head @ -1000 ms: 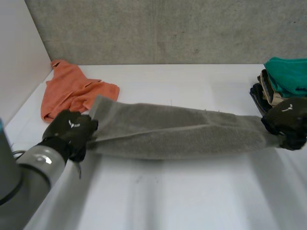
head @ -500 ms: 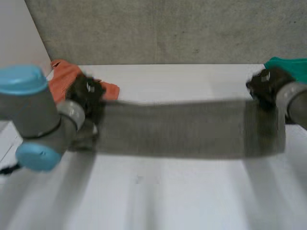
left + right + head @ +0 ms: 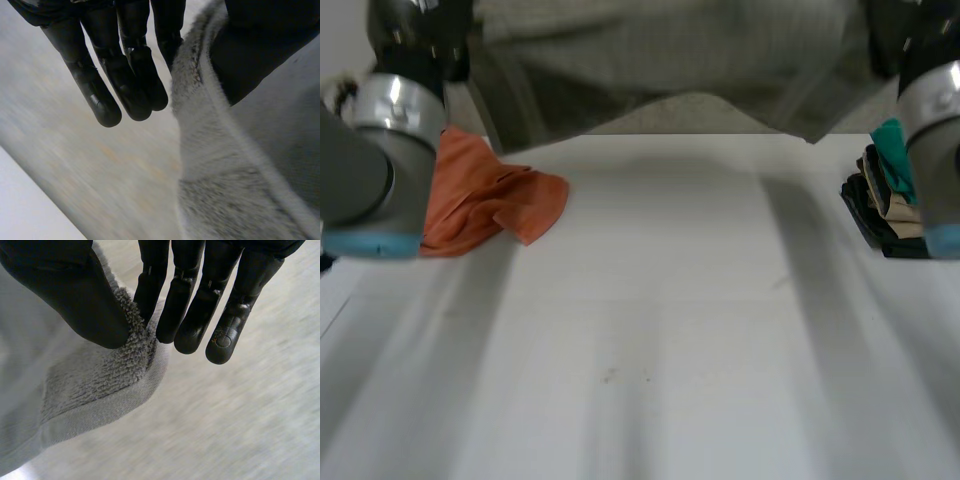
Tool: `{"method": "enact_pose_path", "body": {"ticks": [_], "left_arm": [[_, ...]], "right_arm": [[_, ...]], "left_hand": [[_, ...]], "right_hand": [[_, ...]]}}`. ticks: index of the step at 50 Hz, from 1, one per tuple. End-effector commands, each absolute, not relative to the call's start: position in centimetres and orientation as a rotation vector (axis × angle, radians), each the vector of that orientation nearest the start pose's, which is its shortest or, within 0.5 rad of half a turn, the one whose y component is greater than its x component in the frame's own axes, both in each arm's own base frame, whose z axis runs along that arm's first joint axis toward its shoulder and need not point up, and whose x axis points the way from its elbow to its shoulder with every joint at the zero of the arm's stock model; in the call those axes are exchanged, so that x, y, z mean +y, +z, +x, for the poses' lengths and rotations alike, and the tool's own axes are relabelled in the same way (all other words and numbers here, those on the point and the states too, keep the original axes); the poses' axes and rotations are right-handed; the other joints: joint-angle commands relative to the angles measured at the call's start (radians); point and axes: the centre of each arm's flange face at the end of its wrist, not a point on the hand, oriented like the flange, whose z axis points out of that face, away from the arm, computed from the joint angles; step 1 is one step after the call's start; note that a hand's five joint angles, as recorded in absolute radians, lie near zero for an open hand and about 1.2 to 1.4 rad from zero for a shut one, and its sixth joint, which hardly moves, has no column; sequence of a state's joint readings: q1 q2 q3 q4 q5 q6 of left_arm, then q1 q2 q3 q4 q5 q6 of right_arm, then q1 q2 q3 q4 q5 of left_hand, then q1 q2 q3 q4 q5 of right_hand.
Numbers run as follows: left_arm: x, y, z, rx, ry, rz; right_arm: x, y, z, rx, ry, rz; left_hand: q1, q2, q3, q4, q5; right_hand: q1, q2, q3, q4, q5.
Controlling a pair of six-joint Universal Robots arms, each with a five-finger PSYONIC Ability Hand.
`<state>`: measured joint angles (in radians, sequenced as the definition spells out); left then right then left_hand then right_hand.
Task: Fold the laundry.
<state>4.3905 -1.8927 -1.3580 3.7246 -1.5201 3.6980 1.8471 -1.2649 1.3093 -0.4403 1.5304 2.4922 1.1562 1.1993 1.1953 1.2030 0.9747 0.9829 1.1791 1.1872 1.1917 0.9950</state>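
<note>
Head view: I'm seeing the grey towel (image 3: 670, 50) hanging clear of the tabletop (image 3: 670, 340), stretched wide between the left hand (image 3: 415, 35) and the right hand (image 3: 890, 35), with its lower edge sagging above the far edge. The orange cloth (image 3: 485, 195) is lying crumpled at the far-left corner. The folded stack (image 3: 885, 205), teal piece on top, is sitting at the right edge. Neither is touching the towel. Left wrist view: the left hand (image 3: 125, 65) is pinching the towel's hemmed edge (image 3: 225, 175), thumb on one face and fingers running straight along the other. I'm reading that as a thumb-to-finger pinch, not a wrap. Right wrist view: the right hand (image 3: 200, 300) is doing the same on a corner of the towel (image 3: 90, 385), thumb pressing the pile against straight fingers, and the grip is looking solid. Progress, as I'm judging it: the stack is looking like finished work. The towel is only being held open in the air, with no fold in it yet. The orange cloth is waiting untouched. Left to do: lay the towel flat, fold it, stack it, then do the orange one.
</note>
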Motion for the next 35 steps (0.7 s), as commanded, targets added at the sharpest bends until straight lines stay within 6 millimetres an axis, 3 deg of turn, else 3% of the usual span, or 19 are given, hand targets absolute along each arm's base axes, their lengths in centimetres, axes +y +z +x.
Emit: {"method": "enact_pose_path", "body": {"ticks": [1, 2, 4, 8, 11, 14, 16, 17, 21, 35], "left_arm": [[-31.9, 23.5, -24.9, 1.738, -2.300, 0.894], [-31.0, 21.6, -24.8, 1.807, -2.248, 0.945], [-30.1, 19.8, -24.6, 1.868, -2.194, 0.993], [-28.6, 16.3, -24.1, 1.987, -2.074, 1.060], [-27.9, 14.0, -23.8, 2.057, -1.985, 1.097], [-27.9, 13.2, -23.2, 2.062, -1.939, 1.108], [-28.1, 13.0, -22.8, 2.059, -1.921, 1.105], [-28.4, 12.9, -22.4, 2.059, -1.905, 1.098], [-29.1, 13.0, -21.6, 2.053, -1.894, 1.067], [-30.4, 12.0, -19.6, 2.091, -1.835, 0.995]], "right_arm": [[-32.3, 24.0, 23.3, 2.050, -2.406, -1.131], [-31.9, 23.2, 23.2, 2.069, -2.364, -1.148], [-30.5, 20.7, 23.1, 2.118, -2.242, -1.214], [-28.5, 17.7, 22.9, 2.170, -2.079, -1.276], [-27.9, 16.7, 22.4, 2.207, -2.014, -1.289], [-27.8, 16.0, 21.3, 2.287, -1.941, -1.270], [-27.7, 15.7, 20.6, 2.332, -1.894, -1.257], [-27.7, 15.6, 20.5, 2.340, -1.883, -1.254], [-27.6, 15.5, 20.4, 2.354, -1.865, -1.254], [-28.4, 15.3, 19.1, 2.390, -1.860, -1.208]], "left_hand": [[0.240, 0.197, 0.201, 0.193, 0.247], [0.240, 0.197, 0.201, 0.193, 0.247], [0.240, 0.197, 0.201, 0.193, 0.247], [0.240, 0.197, 0.201, 0.193, 0.247], [0.240, 0.197, 0.201, 0.193, 0.247], [0.171, 0.128, 0.132, 0.124, 0.178], [-0.064, -0.107, -0.103, -0.110, -0.057], [-0.344, -0.387, -0.383, -0.391, -0.337], [-0.561, -0.604, -0.600, -0.607, -0.554], [-0.599, -0.642, -0.638, -0.646, -0.592]], "right_hand": [[0.413, 0.217, 0.209, 0.205, 0.227], [0.413, 0.217, 0.209, 0.205, 0.227], [0.413, 0.217, 0.209, 0.205, 0.227], [0.413, 0.217, 0.209, 0.205, 0.227], [0.413, 0.217, 0.209, 0.205, 0.227], [0.413, 0.217, 0.209, 0.205, 0.227], [0.413, 0.217, 0.209, 0.205, 0.227], [0.413, 0.217, 0.209, 0.205, 0.227], [0.413, 0.217, 0.209, 0.205, 0.227], [0.413, 0.217, 0.209, 0.205, 0.227]]}}
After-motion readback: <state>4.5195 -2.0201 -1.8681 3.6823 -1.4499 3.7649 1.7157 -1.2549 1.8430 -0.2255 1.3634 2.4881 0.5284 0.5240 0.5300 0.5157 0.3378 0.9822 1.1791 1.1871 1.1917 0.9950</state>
